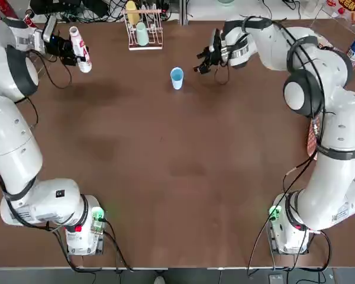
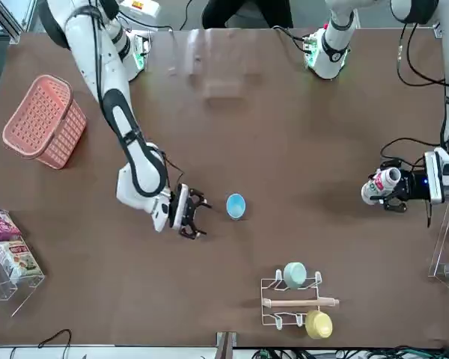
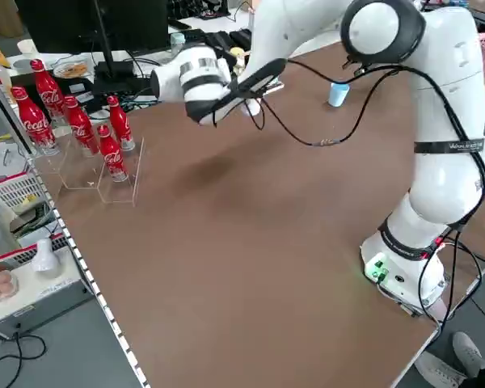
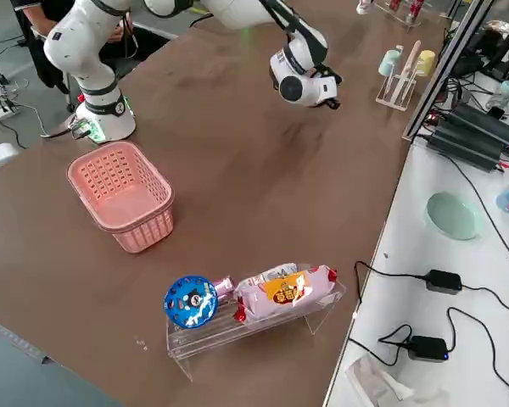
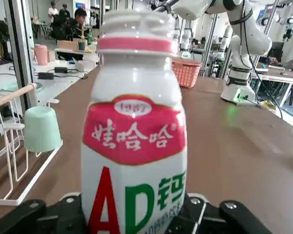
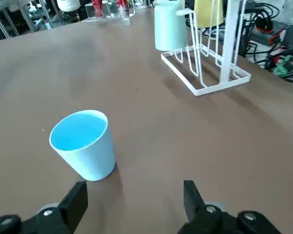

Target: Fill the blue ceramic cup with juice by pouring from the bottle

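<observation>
The left tool [image 1: 68,47] grips the bottle [image 1: 80,48] above the surface's [image 1: 177,177] left side. The blue ceramic cup [image 1: 177,77] stands upright mid-surface, with the right tool [image 1: 202,61] spread wide just beside it, not touching.

Overhead view: the left arm rises from its base at the lower left of the frame and runs up the left edge, its wrist turned inward at the upper left. The left gripper [image 1: 68,48] points level toward the frame's centre, jaws closed on the bottle [image 1: 80,48], which is held nearly upright with its cap up. The right arm rises from its base at the lower right, bends at the elbow near the right edge and extends leftward along the upper part of the frame. The right gripper [image 1: 203,60] points left, held low over the table, jaws apart and gripping nothing.
</observation>
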`<state>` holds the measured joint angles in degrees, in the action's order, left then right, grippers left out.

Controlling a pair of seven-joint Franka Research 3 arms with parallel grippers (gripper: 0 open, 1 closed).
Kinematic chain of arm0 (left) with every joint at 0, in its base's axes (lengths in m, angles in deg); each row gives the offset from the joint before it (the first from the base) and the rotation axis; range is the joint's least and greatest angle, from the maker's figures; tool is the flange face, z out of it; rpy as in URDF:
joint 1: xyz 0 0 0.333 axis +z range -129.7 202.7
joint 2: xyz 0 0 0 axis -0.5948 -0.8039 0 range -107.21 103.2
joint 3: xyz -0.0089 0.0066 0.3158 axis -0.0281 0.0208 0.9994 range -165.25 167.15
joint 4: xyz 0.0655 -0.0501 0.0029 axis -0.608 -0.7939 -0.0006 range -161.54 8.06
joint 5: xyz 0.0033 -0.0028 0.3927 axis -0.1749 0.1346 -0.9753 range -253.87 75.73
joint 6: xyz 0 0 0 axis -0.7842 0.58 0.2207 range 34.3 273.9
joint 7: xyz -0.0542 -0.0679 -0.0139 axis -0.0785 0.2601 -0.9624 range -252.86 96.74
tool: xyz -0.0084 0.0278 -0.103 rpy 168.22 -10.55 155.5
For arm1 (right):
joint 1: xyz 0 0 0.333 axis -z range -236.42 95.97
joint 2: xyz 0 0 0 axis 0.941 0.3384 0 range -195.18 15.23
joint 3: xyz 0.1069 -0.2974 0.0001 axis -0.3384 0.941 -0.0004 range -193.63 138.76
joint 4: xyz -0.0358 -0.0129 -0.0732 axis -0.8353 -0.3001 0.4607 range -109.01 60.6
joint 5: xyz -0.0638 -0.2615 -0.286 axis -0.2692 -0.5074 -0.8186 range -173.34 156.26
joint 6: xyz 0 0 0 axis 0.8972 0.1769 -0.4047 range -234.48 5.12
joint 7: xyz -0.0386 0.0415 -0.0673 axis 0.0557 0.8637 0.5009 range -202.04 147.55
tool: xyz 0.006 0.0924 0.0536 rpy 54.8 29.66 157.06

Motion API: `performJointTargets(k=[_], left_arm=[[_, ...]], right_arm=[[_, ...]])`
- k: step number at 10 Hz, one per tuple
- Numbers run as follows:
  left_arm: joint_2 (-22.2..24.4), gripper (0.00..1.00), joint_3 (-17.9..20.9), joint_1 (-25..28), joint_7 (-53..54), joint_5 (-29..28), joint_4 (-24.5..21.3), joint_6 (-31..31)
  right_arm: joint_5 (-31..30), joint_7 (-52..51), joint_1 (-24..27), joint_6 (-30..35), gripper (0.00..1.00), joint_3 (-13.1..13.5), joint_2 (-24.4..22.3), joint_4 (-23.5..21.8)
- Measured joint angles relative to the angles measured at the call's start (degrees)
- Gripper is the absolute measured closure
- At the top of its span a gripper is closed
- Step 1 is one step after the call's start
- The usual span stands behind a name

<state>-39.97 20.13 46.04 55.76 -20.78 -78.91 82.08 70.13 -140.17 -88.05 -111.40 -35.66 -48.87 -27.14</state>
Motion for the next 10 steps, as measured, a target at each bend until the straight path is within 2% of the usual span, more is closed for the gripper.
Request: performJointTargets(k=[2,3,5,8,10], left_arm=[[-4.78,0.42,-5.86,6.26,3.70,0.71,0.66,-0.18],[-6.60,0.42,-7.15,8.03,4.37,0.82,0.91,-0.19],[-9.51,0.42,-7.35,9.41,6.72,0.93,1.36,0.02],[-12.67,0.42,-7.36,9.87,12.04,1.16,1.82,2.06],[-13.67,0.42,-7.33,10.82,15.96,1.16,1.89,3.41]], right_arm=[[-12.01,7.90,3.22,-0.34,0.00,0.17,-3.40,-0.75],[-16.90,11.67,4.31,-0.58,0.00,0.23,-4.25,-0.84],[-28.05,22.44,5.85,-1.57,0.00,0.35,-5.29,-0.61],[-54.77,54.41,9.38,-0.23,0.00,0.14,-6.64,3.18],[-63.54,72.73,11.79,1.60,0.00,-0.32,-6.76,6.54]])
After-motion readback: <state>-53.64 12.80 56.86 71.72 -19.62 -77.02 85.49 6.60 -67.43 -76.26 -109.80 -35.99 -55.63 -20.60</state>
